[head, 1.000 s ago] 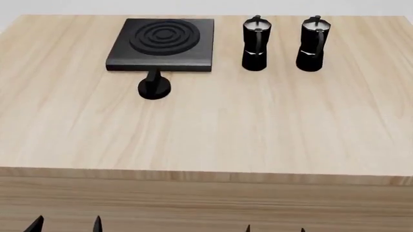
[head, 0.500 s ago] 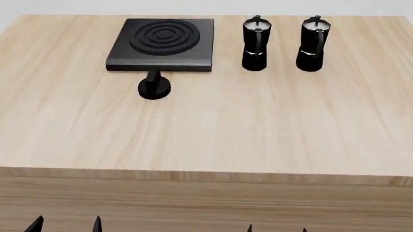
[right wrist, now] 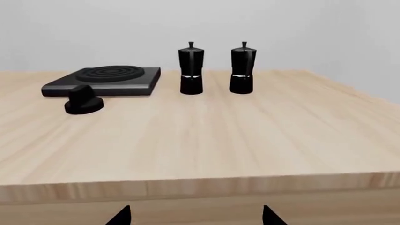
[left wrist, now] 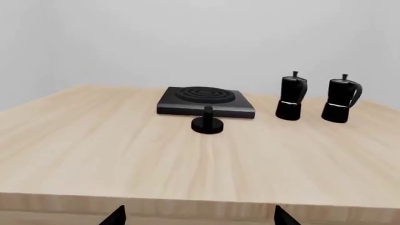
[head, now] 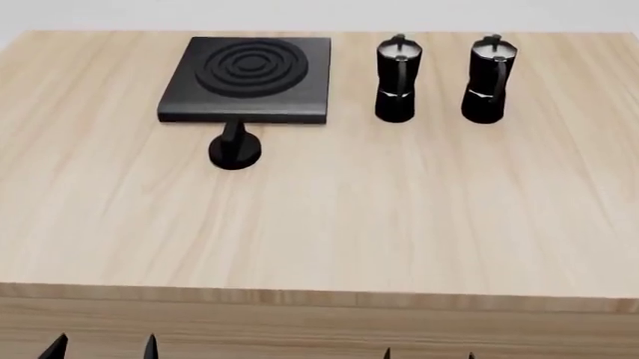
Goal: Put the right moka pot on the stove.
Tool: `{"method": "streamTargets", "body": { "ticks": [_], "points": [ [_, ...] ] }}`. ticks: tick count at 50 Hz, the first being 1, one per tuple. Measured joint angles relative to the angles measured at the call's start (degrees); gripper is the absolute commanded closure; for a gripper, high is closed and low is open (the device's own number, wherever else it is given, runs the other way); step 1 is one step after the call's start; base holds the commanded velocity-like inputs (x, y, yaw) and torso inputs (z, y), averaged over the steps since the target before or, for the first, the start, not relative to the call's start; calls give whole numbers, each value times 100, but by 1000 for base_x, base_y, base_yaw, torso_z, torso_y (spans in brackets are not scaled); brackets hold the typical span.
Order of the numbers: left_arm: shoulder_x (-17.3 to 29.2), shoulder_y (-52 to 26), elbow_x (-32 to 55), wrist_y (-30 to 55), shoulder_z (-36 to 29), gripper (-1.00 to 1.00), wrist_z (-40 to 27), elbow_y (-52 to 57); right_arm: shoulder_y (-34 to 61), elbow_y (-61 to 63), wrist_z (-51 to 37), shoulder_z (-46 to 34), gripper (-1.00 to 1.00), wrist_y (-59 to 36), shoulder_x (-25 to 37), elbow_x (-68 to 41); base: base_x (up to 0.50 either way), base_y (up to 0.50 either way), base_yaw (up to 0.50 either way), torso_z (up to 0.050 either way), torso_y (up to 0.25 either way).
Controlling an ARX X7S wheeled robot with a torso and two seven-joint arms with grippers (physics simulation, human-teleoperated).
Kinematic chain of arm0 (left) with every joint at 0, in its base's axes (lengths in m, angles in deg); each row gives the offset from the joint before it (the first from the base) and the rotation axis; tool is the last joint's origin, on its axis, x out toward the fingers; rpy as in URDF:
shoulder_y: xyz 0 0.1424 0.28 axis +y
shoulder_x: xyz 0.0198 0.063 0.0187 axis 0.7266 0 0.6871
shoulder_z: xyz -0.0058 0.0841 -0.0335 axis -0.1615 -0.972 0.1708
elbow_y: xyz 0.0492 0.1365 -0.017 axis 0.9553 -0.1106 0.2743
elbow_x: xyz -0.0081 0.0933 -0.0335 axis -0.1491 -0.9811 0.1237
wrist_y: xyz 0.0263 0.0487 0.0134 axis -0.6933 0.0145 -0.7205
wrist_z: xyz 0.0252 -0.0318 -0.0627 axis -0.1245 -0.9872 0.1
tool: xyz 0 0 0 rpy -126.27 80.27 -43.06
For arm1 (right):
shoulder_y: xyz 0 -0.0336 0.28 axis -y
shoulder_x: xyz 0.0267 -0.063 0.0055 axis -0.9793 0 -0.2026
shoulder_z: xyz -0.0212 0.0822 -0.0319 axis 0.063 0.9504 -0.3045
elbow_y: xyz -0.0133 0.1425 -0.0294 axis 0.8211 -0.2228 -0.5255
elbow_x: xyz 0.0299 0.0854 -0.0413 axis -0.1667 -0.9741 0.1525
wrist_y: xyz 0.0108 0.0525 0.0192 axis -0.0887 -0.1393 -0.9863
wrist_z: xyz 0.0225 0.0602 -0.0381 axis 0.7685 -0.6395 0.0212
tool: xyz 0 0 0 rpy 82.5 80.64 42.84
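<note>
The right pot point(head: 490, 78) stands at the upper right, just beside its twin point(head: 397, 77) (same look), so the right gripper point(head: 427, 354), spread wide and empty like the left gripper point(head: 103, 346), could grab the wrong one, not reaching the stove point(head: 250, 78).

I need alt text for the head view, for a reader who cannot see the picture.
Two black faceted moka pots with silver lids, one left of the other, stand upright near the far edge of a light wooden table, right of a flat square black stove and its small round black knob. Both grippers' fingertips show at the bottom edge, below the table.
</note>
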Motion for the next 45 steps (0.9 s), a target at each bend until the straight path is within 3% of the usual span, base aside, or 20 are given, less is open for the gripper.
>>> {"method": "streamTargets", "body": {
  "ticks": [45],
  "points": [
    [144, -5, 137, -93, -173, -100, -141, 10, 54, -84, -250, -214, -100, 78, 145, 20, 176, 18, 0, 0, 0]
  ]
}}
